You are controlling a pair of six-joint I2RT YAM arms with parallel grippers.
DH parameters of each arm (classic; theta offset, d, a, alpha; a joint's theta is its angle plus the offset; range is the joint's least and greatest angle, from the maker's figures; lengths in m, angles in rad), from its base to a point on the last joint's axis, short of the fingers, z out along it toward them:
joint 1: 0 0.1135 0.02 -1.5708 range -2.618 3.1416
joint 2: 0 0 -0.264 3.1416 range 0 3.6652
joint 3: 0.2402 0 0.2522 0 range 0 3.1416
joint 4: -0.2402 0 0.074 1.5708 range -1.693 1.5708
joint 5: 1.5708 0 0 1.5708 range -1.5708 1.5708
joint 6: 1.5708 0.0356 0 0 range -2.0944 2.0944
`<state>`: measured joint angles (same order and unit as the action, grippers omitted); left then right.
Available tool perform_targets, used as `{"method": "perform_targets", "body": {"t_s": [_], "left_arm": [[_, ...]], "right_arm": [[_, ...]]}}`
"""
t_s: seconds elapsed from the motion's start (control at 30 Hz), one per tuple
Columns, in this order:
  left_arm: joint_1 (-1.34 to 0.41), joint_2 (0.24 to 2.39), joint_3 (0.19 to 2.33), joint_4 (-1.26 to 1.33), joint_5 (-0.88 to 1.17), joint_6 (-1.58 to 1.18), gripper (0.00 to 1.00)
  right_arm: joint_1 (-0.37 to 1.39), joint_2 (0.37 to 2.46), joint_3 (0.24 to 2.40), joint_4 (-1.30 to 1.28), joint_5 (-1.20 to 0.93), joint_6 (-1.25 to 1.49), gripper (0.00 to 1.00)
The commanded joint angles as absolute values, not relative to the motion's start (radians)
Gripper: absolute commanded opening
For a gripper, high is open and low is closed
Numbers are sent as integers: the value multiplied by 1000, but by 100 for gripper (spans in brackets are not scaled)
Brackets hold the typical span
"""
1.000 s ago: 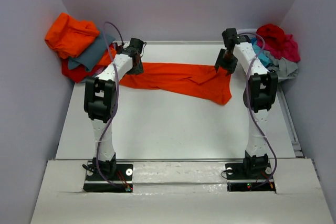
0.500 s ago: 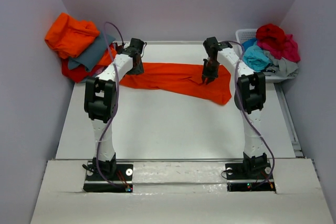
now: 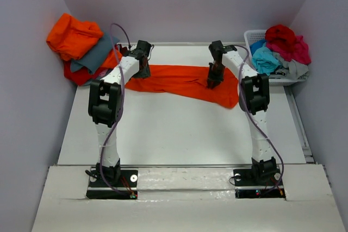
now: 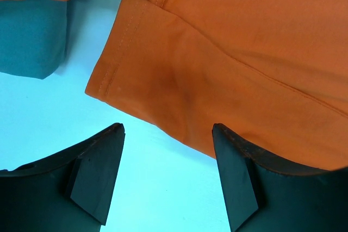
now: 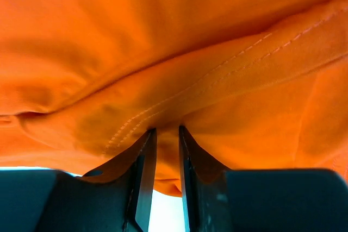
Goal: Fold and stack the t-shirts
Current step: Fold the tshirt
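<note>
Your right claw [image 5: 166,134] is slightly open over a seamed fold of the shirt [image 3: 185,82], which lies stretched across the worktop [image 3: 179,139] from 11 to 1 o'clock. There is no bite yet, so don't lift. Left claw [image 4: 168,134] is released, hovering over the hem at 11. Drop it, pinch both layers, then raise both ends level. Avoid the pile [image 3: 81,47] at 10 and the basket [image 3: 251,36] at 2.

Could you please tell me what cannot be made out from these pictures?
- Top view: fingertips of the right claw, hidden under its own wrist above the orange t-shirt.
- Top view: how many shirts the basket holds; they overlap.
- Left wrist view: the blue-grey cloth, cut off by the left edge.
- Right wrist view: the t-shirt's outline; cloth fills the frame.
</note>
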<state>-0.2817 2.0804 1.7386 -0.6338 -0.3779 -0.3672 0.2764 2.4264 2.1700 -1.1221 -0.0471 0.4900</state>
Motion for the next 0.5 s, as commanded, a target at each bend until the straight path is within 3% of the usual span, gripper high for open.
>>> {"method": "perform_targets", "body": {"t_s": [0.0, 0.17, 0.3, 0.47], "left_arm": [[-285, 2085, 1764, -650, -399, -365, 78], [-285, 2091, 1764, -650, -393, -364, 78], [-285, 2100, 1766, -649, -384, -364, 78], [-285, 2112, 1772, -652, -379, -362, 78]], "right_arm": [[285, 2482, 2301, -1130, -57, 471, 32], [285, 2517, 2427, -1175, -38, 463, 39], [285, 2497, 2436, -1152, -17, 463, 51], [285, 2487, 2439, -1129, -5, 459, 54]]}}
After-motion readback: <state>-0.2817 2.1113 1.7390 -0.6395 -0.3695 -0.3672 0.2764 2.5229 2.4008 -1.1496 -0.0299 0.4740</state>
